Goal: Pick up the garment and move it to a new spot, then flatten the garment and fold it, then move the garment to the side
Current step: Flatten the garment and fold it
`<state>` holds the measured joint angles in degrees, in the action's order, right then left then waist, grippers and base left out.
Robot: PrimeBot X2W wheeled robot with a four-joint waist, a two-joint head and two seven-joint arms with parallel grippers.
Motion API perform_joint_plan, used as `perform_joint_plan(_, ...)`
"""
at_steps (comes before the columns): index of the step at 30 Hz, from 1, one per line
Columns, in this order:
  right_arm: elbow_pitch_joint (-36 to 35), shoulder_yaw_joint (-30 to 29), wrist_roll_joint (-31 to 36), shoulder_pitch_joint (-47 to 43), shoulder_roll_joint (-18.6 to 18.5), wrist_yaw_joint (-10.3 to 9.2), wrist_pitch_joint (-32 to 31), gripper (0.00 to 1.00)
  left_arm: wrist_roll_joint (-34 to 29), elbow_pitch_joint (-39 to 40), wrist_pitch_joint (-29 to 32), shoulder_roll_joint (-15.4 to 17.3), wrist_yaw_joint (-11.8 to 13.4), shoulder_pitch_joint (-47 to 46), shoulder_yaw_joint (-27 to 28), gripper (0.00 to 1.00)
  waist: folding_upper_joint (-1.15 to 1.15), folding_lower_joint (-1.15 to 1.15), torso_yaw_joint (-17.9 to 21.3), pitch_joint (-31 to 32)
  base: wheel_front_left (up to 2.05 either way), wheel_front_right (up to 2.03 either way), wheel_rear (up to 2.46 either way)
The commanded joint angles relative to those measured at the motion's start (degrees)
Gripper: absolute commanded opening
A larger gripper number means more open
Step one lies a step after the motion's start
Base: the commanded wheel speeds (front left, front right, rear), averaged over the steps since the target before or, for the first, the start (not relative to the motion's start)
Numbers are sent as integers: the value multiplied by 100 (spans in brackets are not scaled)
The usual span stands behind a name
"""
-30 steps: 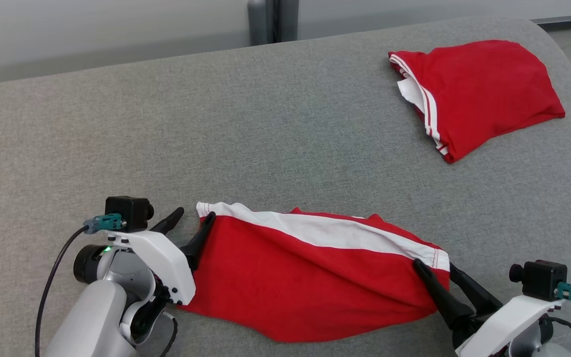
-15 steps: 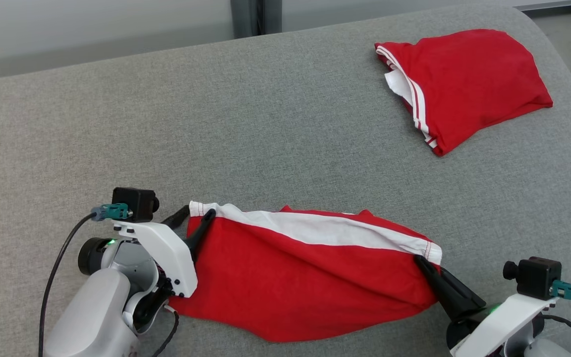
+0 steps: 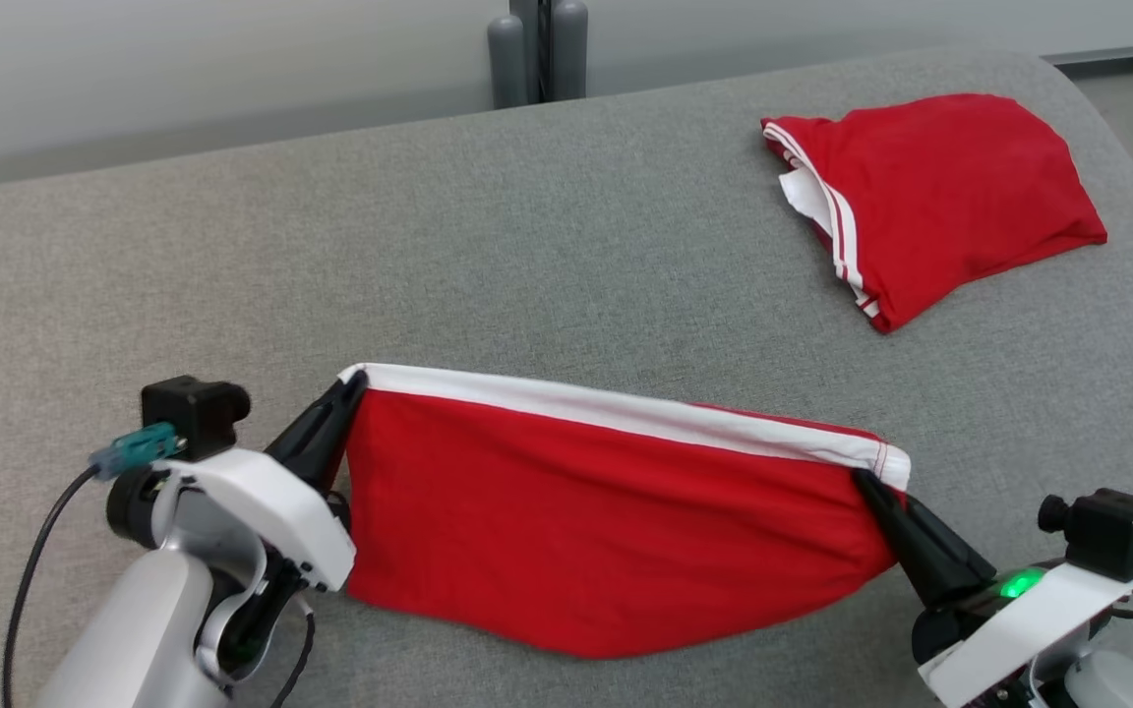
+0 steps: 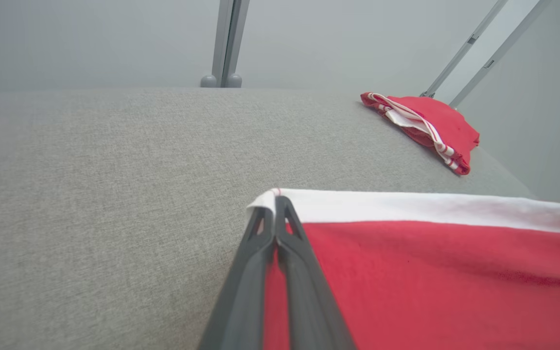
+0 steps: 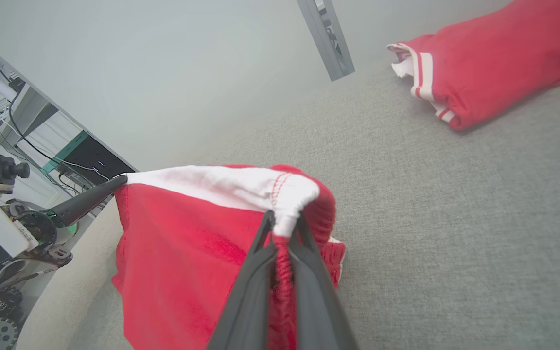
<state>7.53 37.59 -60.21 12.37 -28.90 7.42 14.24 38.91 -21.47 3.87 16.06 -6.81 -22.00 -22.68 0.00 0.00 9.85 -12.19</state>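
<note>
Head view: garment (image 3: 606, 531) between left gripper (image 3: 345, 391), right gripper (image 3: 868, 484)

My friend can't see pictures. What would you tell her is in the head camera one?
The left claw and right claw each pinch one end of the white band on a red garment, stretching it wide over a grey padded surface. A second garment, also red, lies bundled at the far right.

Bright, even, diffuse light, no glare. A faint soft shadow lies just below the red garment (image 3: 606, 531). In the wrist views the wall (image 4: 90, 39) beyond it looks hazy, perhaps defocused, and the posts (image 4: 474, 43) lean near the edges.
</note>
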Motion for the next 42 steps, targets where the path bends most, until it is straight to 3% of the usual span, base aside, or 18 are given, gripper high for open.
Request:
perform_joint_plan(1, -78, -88, 111, -17, -67, 15, 67, 0, -30, 266, -127, 106, 105, 202, 105, 0, 0, 0, -41, 100, 0, 0, 0)
perform_joint_plan(11, -551, -674, 507, -335, -138, 14, 102, 0, -39, 2202, -164, 537, 773, 1432, 424, 0, 0, 0, -267, 523, 0, 0, 0)
perform_joint_plan(20, -578, -971, 730, -38, -51, 14, -44, 0, -234, 2867, 159, 789, 932, 1202, 401, 0, 0, 0, -397, 496, 0, 0, 0)
perform_joint_plan(25, -427, -967, 692, 852, 34, 14, -263, 0, -218, 2663, 334, 830, 724, 349, 445, 0, 0, 0, -431, 113, 0, 0, 0)
perform_joint_plan(32, 186, -688, 469, 3020, -5, 14, -550, 0, -321, 1444, 278, 808, 146, -1918, 387, 0, 0, 0, -572, -780, 0, 0, 0)
perform_joint_plan(38, 883, -470, 361, 4814, -36, 14, -514, 0, -460, 270, 292, 754, -31, -3950, 98, 0, 0, 0, -726, -1597, 0, 0, 0)
perform_joint_plan(42, 1417, -350, 539, 5944, -67, 9, -282, 0, -582, -415, -15, 713, -58, -5235, -94, 0, 0, 0, -835, -2094, 0, 0, 0)
